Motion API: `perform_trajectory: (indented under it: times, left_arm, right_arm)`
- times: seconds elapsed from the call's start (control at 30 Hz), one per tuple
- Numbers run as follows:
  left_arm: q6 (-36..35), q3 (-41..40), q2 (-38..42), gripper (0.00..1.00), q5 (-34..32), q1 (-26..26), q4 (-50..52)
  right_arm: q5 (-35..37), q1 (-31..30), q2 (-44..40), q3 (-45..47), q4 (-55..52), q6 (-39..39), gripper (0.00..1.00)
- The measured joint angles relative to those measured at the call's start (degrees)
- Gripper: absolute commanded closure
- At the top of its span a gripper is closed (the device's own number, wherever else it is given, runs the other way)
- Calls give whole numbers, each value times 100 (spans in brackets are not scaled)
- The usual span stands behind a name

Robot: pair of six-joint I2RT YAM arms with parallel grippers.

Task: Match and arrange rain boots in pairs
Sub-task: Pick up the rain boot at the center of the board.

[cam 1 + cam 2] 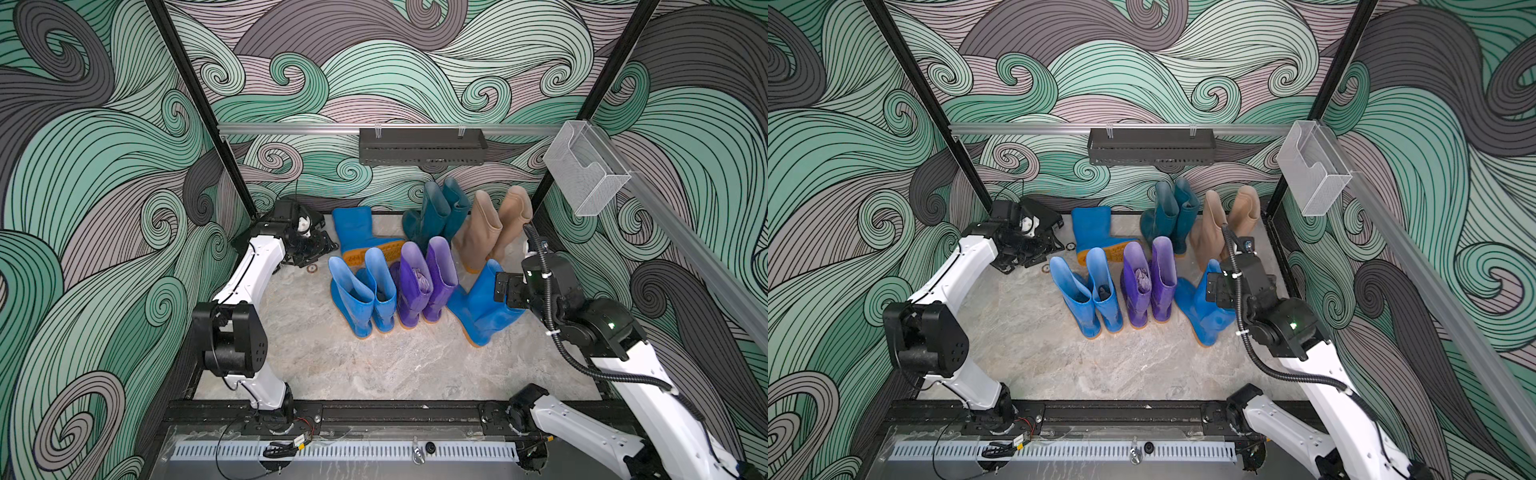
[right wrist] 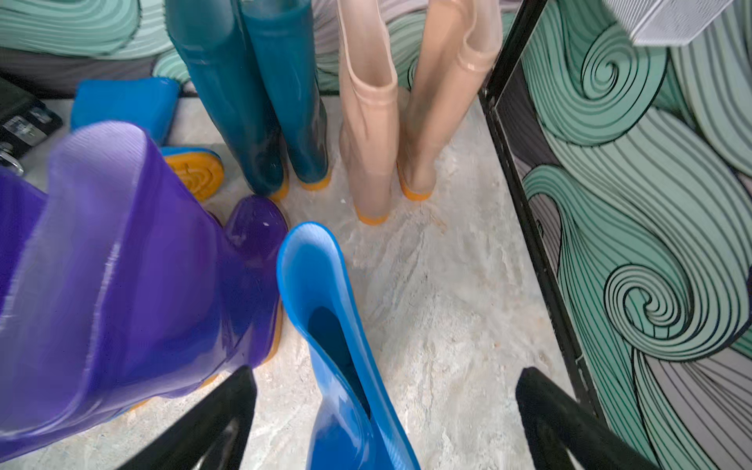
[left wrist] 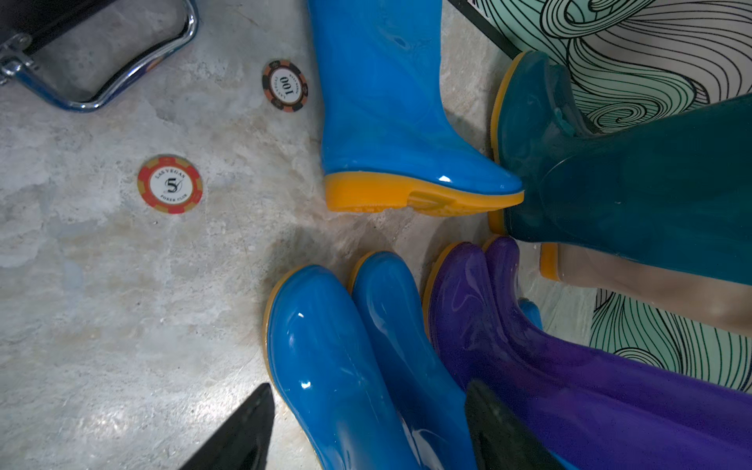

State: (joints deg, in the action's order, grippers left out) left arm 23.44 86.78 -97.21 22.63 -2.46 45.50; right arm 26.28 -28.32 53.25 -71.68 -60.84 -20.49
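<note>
On the marble surface [image 1: 332, 365], ten rain boots, all with orange soles. Far row, against the back wall: teal pair [image 1: 436, 212] upright, side by side; beige pair [image 1: 482, 224] upright just right of them. Left of the teal pair, a lying blue boot [image 1: 357, 228] on its side, shaft toward the back wall, sole facing near, toe right up against the nearest teal boot in the left wrist view. Middle row: blue pair [image 1: 353, 299] standing together, toes pointing far; purple pair [image 1: 411, 291] standing just right of them, flanks touching or nearly so. Right of the purple pair, a lone blue boot [image 1: 478, 307] stands on its sole by itself, heel toward the near edge. Right claw [image 2: 384, 372] sits over that boot's mouth, spread wide; the shaft rim lies between the fingers [image 2: 228, 415] with a gap on each side, nothing gripped. Left claw [image 3: 368, 388] hangs at far left, fingers parted, grasping nothing; the blue pair's toes show beyond it. Beside it on the surface: the metal handle [image 3: 122, 77] of a black case, a red poker chip [image 3: 170, 185] and an orange-and-black chip [image 3: 285, 85], the latter just beside the lying blue boot's shaft.
</note>
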Motion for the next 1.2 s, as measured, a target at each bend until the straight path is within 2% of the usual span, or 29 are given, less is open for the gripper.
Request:
perform_trajectory:
  times: [0.17, 0.27, 0.37, 0.43, 0.77, 1.03, 1.2]
  left_arm:
    - [-162, 457, -811, 22, 9, 0, -2]
    - [-197, 546, -1071, 22, 37, 0, -13]
    - [-212, 575, -1123, 22, 52, 0, -2]
    - [-243, 688, -1156, 22, 55, 0, -15]
    - [-243, 940, -1443, 22, 70, -26, -55]
    - [-245, 975, -1506, 21, 70, -26, -50]
    - [-245, 1311, -1932, 20, 35, -26, -52]
  right_arm:
    - [-605, 328, 358, 262, 17, -7, 3]
    - [-968, 546, 503, 304, 57, 2, 12]
    - [-1287, 702, 555, 393, 177, -4, 29]
    - [-1486, 782, 562, 428, 273, -7, 45]
    - [-2118, 881, 656, 433, 422, 68, 98]
    - [-2162, 975, 579, 380, 299, 55, 100]
    - [-2236, 997, 566, 116, 22, 52, 100]
